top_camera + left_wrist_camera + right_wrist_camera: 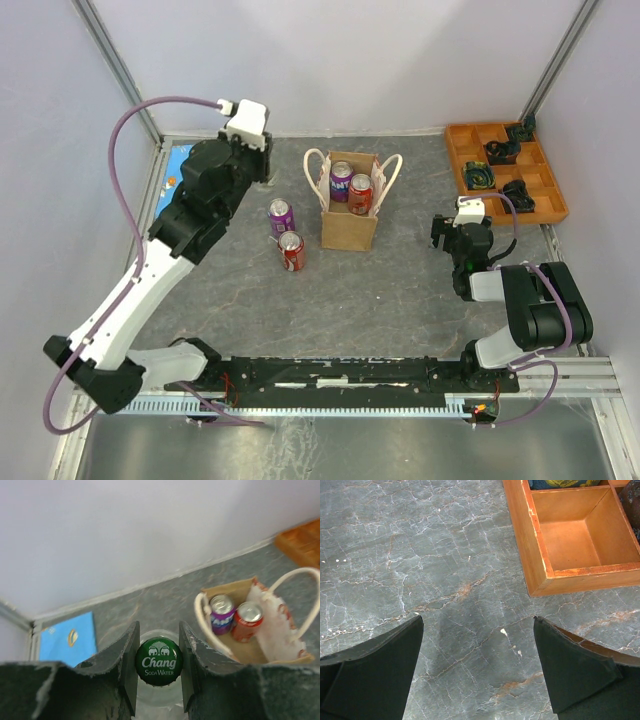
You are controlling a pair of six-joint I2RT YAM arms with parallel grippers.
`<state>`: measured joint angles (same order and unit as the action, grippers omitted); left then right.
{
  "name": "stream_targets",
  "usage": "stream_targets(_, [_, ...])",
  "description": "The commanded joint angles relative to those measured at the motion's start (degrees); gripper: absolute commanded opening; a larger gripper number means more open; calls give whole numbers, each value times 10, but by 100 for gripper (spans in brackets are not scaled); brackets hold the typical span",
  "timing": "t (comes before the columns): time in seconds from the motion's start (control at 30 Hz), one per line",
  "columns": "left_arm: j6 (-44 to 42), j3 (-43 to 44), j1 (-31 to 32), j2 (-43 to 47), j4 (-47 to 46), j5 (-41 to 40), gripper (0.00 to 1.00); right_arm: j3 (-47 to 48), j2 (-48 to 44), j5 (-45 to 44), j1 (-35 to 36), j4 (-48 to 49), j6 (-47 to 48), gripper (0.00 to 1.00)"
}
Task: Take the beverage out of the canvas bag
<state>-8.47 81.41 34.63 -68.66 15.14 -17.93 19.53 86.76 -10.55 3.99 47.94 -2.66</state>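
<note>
At bench (400, 300) centre we find the canvas bag (350, 228) upright; at its ten o'clock the left hand (158, 630) clamps a bottle (158, 661) (green Chang cap); the right hand (477, 622) stands spread apart.

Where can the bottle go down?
Bare table lies between the canvas bag and the right tool, and along the near strip before the arm bases. It is crowded left of the bag, where the purple can and red can stand, and at the orange tray.
</note>
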Motion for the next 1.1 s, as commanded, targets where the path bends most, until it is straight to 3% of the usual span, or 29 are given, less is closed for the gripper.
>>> stream_targets(0.0, [15,-62,-36,66,-59,-54,3,17,1,3,-3,14,7,99])
stream_targets(0.23, [87,-227,-143,130,-109,18,3,17,1,3,-2,14,7,99])
stream_targets(0.5, [110,-385,-155,131,-261,80,3,17,1,3,-2,14,8,99])
stream_targets(1.07, [131,-442,-172,23,-407,97,3,16,0,3,-2,14,8,99])
